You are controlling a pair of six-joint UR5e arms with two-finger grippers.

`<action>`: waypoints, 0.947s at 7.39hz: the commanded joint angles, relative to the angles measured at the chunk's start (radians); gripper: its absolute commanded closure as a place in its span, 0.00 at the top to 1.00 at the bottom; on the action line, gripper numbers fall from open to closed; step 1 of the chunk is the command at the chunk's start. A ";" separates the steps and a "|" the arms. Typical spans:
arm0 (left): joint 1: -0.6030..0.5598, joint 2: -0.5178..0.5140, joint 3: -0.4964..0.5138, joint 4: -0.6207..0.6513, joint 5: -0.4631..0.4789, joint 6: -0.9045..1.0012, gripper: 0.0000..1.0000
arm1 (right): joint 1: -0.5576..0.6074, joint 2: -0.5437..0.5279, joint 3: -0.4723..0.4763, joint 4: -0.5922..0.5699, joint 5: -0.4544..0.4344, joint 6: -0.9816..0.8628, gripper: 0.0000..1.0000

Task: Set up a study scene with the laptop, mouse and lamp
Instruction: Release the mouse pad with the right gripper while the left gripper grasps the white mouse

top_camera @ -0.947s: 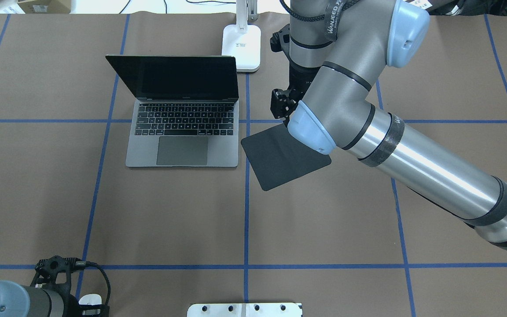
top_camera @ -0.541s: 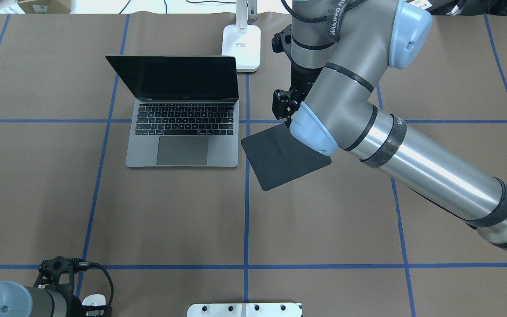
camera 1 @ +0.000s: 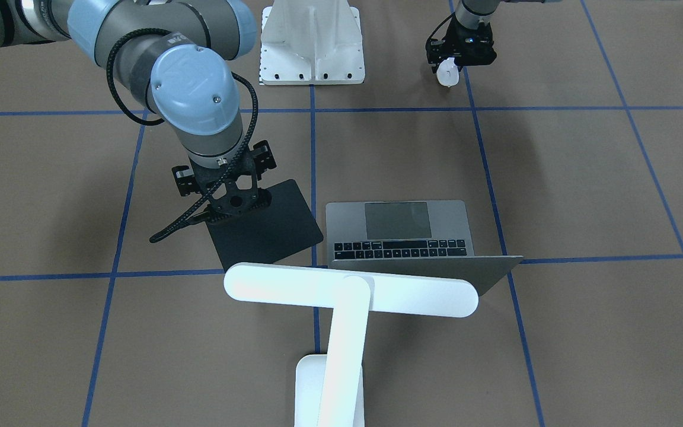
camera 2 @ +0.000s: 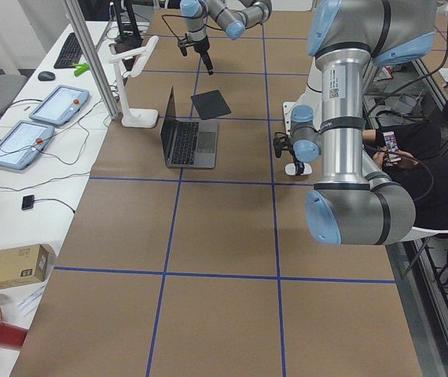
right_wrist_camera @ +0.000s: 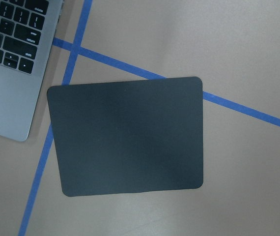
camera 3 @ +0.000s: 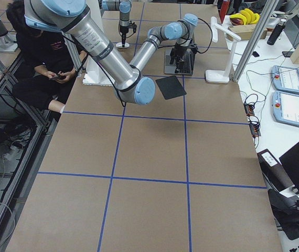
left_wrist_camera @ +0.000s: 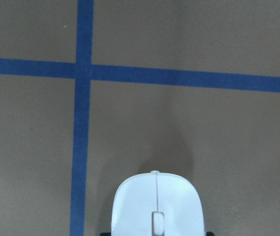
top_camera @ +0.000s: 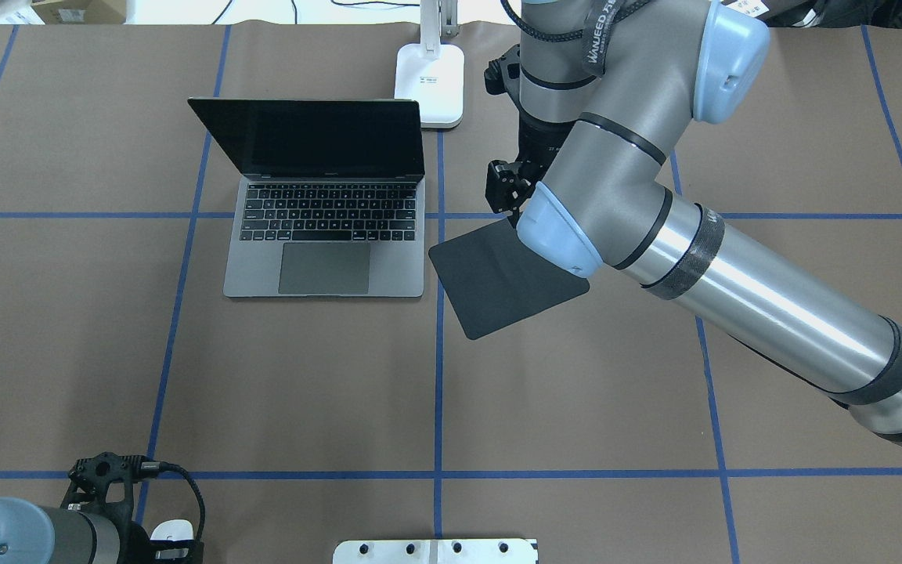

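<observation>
Against the overhead view 0.9 s earlier, the left end effector (camera 1: pixel 453 64) has edged a little toward the table's middle. It carries the small white glossy oval mouse (left_wrist_camera: pixel 157 204) with it, closed on that mouse at its sides. The mouse sits at the robot's edge of the brown paper-covered table (top_camera: pixel 302 376), on the robot's left, just beside a blue tape line. It casts a shadow on the paper ahead of it and is well apart from everything else.

The right arm has shifted only slightly. Its right end effector (camera 1: pixel 235 204) hangs over the far corner of the flat black rectangular mouse pad (right_wrist_camera: pixel 127 135). Whether its fingers are apart or together I cannot tell, since the wrist camera mount hides them.

The pad, lying skewed to the tape grid, is where it was, just beside the slim space-grey metal laptop (top_camera: pixel 324 235). The laptop stands open, screen dark, also unmoved. The white T-shaped desk lamp (camera 1: pixel 347 290) is unchanged too: its base rests behind the laptop's right corner and its bar head reaches over the lid.
</observation>
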 commanded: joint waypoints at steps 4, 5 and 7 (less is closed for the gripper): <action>-0.162 -0.031 -0.054 0.011 -0.085 0.138 0.64 | 0.009 -0.014 0.006 0.002 -0.009 -0.024 1.00; -0.237 -0.097 -0.050 0.083 -0.106 0.202 0.63 | 0.012 -0.023 0.008 0.018 -0.009 -0.024 1.00; -0.352 -0.369 -0.020 0.351 -0.157 0.282 0.63 | 0.026 -0.079 0.029 0.072 -0.007 -0.024 1.00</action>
